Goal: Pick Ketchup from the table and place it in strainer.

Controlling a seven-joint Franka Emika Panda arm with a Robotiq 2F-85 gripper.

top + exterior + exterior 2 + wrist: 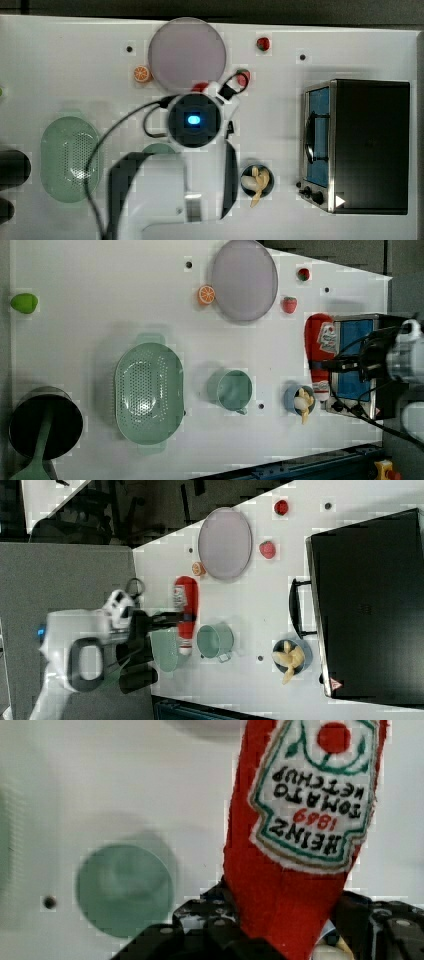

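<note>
The Ketchup [285,870], a red bottle with a white Heinz label, hangs above the table with my gripper [287,932] shut on its lower body. The left view shows the Ketchup [320,347] lifted near the oven's front, with the gripper [334,365] across its middle. In the right view the Ketchup [186,605] hangs beside the arm. From the top view only a red bit of Ketchup [200,86] peeks past the wrist. The pale green oval strainer [55,160] lies at the top view's left, strainer [149,395] empty, away from the gripper.
A round green cup [232,390] stands between the strainer and a blue bowl of banana [300,400]. A grey plate [186,54], an orange slice [142,74], two strawberries [263,44] and a toaster oven [365,145] are on the table. A black pot [45,422] sits near the strainer.
</note>
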